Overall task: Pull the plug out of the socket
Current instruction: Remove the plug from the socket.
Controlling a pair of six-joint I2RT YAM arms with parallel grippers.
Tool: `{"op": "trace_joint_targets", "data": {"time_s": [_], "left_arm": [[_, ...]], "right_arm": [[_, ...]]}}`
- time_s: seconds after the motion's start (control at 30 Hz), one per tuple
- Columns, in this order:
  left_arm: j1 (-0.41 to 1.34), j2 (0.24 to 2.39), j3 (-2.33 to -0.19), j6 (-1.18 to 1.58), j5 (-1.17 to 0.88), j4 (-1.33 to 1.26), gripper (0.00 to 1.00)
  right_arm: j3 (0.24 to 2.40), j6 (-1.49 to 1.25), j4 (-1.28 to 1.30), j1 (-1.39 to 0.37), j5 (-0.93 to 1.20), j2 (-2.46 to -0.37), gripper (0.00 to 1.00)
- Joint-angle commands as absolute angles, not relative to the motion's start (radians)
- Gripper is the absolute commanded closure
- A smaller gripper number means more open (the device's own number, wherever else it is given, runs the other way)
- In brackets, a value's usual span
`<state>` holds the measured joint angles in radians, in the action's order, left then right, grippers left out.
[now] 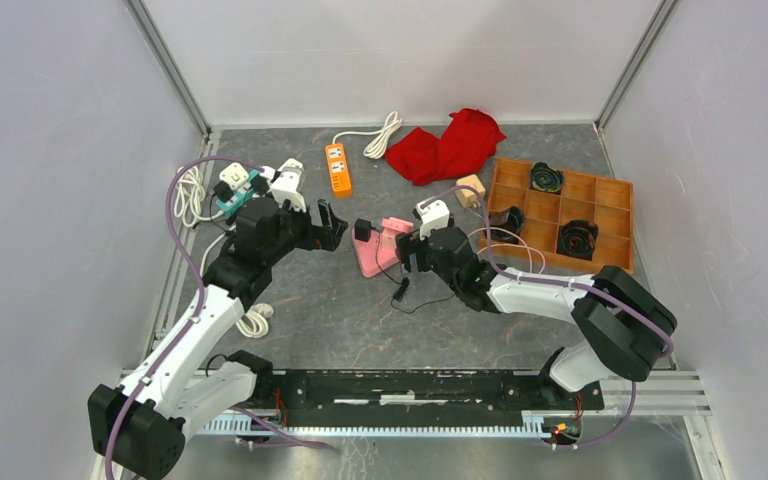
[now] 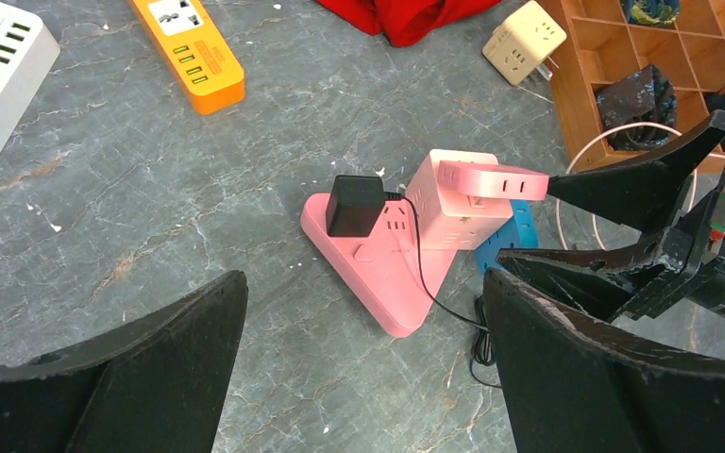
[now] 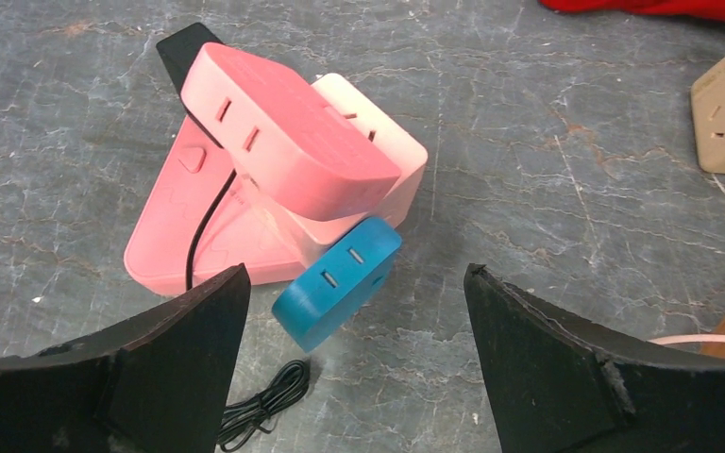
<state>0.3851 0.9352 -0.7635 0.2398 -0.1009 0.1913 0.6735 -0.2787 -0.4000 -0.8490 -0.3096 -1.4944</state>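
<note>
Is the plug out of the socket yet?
Nothing is done: the black plug sits in the pink socket. In hand: the left gripper and right gripper hover open beside it, holding nothing. Left: grip the plug and pull.

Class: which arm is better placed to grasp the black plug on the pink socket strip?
Left. The open left hand faces the black plug unobstructed; the right hand has the pink adapter and blue adapter in the way.
</note>
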Motion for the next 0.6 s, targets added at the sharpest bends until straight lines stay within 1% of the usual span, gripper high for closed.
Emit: {"op": "trace_joint_targets", "data": {"time_s": [0.0,0.1,0.37,0.5,0.57], "left_arm": [[0.388,0.93,-0.768,0.196,-0.077,0.182,0.0],[0.388,0.933,-0.767,0.196,-0.078,0.183,0.0],[0.388,0.933,-0.765,0.196,-0.075,0.183,0.0],[0.388,0.936,-0.766,0.196,-0.08,0.183,0.0],[0.388,0.938,-0.766,0.195,-0.081,0.183,0.0]], "right_arm": [[0.691,-0.242,-0.445,-0.849,-0.374,-1.473,0.11],[0.675,-0.232,-0.445,-0.845,-0.369,-1.459,0.13],[0.62,-0.21,-0.428,-0.786,-0.295,-1.401,0.24],[0.612,-0.207,-0.428,-0.763,-0.234,-1.386,0.24],[0.614,-0.193,-0.434,-0.761,-0.217,-1.387,0.22]]}}
